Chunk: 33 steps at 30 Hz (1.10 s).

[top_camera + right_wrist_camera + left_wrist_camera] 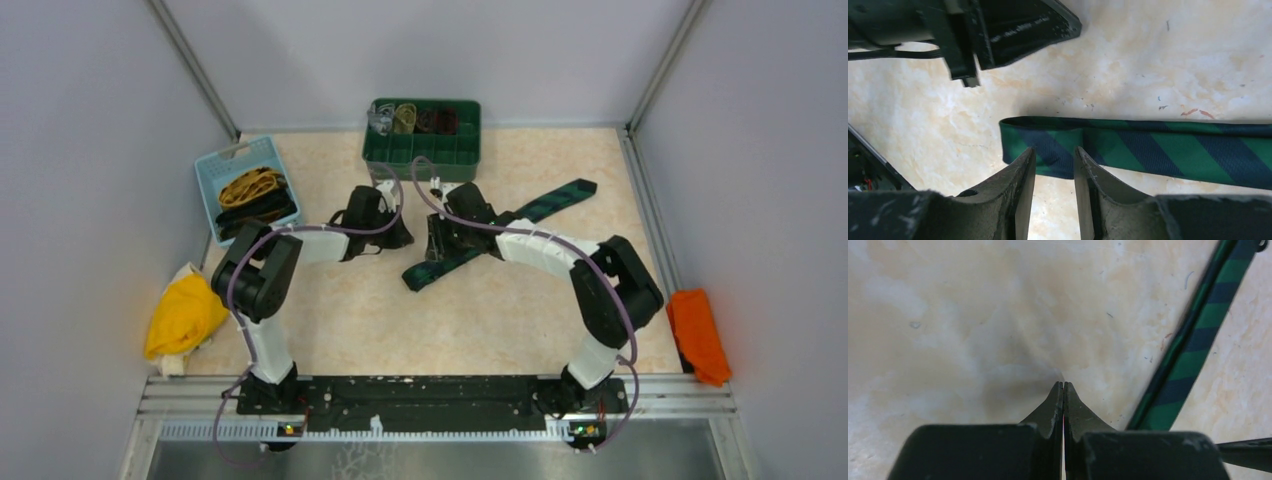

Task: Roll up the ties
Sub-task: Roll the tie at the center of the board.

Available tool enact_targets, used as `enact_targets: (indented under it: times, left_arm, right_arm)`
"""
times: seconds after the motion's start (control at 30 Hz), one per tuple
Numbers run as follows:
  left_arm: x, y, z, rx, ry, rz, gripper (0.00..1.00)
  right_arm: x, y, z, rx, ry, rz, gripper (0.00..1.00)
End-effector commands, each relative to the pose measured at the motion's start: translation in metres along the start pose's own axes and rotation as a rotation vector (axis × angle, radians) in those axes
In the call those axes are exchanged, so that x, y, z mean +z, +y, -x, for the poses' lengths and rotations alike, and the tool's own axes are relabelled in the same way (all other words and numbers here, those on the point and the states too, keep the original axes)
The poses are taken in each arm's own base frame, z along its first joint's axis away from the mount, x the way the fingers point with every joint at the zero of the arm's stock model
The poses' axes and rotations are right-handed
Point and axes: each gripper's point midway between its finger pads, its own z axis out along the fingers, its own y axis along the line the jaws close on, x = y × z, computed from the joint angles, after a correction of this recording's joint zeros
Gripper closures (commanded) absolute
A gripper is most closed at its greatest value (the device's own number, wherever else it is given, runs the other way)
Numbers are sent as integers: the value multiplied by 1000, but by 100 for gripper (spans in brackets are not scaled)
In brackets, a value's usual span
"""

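A dark green tie (545, 203) with dark stripes lies slantwise across the middle of the table. Its near-left end is folded back on itself (1048, 142). My right gripper (1054, 150) hovers over that folded end, open, its tips a finger's width apart at the fold's edge. In the top view the right gripper (440, 245) points down at the tie's lower part. My left gripper (1063, 385) is shut on nothing, tips close to the bare table just left of the tie (1198, 340). Its black fingers (1048, 25) show in the right wrist view.
A green divided tray (420, 155) at the back holds rolled ties (408, 117). A light blue basket (232, 160) at the back left holds yellow and black ties (255, 195). A yellow cloth (185, 315) lies at the left edge, an orange cloth (697, 335) at the right.
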Motion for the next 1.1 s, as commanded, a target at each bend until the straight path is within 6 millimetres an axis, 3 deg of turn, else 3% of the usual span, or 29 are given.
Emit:
enact_targets:
  times: [0.0,0.13,0.3,0.43,0.7,1.07]
  left_arm:
    - [-1,-18,-15,7,66,-114,100]
    - [-7,-27,-25,-14,83,-171,100]
    - [-14,-26,-34,-27,103,-157,100]
    - [-20,-27,-46,-41,123,-149,100]
    - [-22,-22,-63,-49,148,-129,100]
    - [-21,-25,-70,-60,166,-134,100]
  right_arm:
    - [-31,5,10,-59,-80,-57,65]
    - [-43,13,-10,-95,-77,-88,72]
    - [-31,20,-49,-96,-6,-75,100]
    - [-11,21,-69,-73,19,-57,100]
    - [22,11,-87,-33,33,-63,100]
    - [54,16,-69,-24,-5,-52,100]
